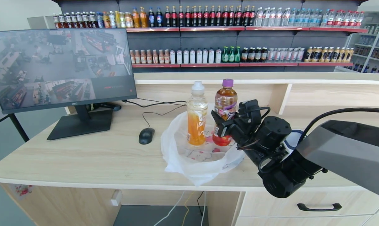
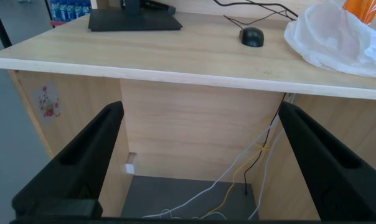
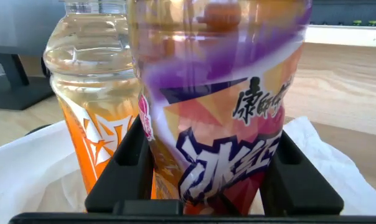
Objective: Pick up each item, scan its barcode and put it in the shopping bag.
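Observation:
A purple-capped tea bottle (image 1: 226, 103) stands upright inside the white shopping bag (image 1: 189, 163) on the counter. My right gripper (image 1: 222, 125) is shut on its lower body; in the right wrist view the bottle (image 3: 219, 124) sits tight between both fingers (image 3: 129, 162). Just left of it in the bag stands an orange drink bottle (image 1: 196, 117) with a white cap, also upright (image 3: 94, 124). My left gripper (image 2: 200, 112) hangs open and holds nothing, below the counter's front edge, with the bag (image 2: 337, 37) up near the middle of the counter.
A monitor (image 1: 61, 66) stands on the counter's left, with a black mouse (image 1: 146, 135) and its cable between it and the bag. A raised ledge (image 1: 271, 78) runs behind. Drink shelves (image 1: 239, 29) fill the back wall. Cables (image 2: 250, 168) hang under the counter.

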